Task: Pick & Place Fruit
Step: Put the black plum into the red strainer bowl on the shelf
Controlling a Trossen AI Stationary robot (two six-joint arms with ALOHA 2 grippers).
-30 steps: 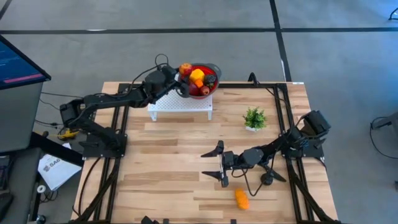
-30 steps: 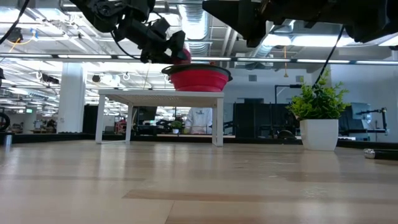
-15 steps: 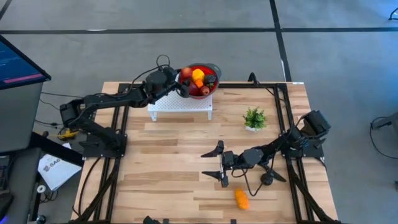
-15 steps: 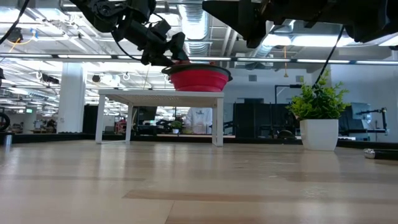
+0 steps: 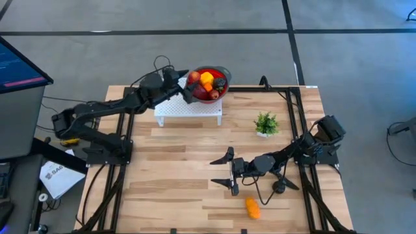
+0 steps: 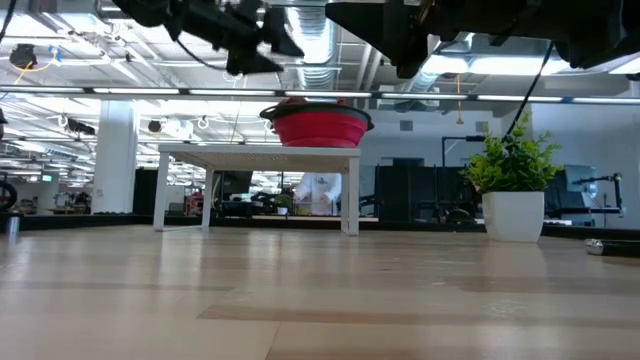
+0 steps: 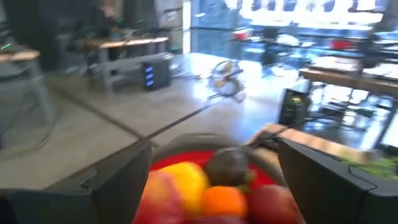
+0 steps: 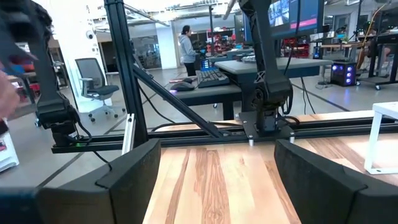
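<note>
With jaws apart and empty, the left gripper point(image 5: 184, 81) hovers beside the heaped red bowl point(image 5: 223, 71), where a careless nudge could spill fruit point(image 5: 207, 78).

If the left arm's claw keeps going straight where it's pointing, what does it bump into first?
Probably nothing close by: the open left gripper points over the fruit heaped in the red bowl, though depth is hard to judge.
</note>
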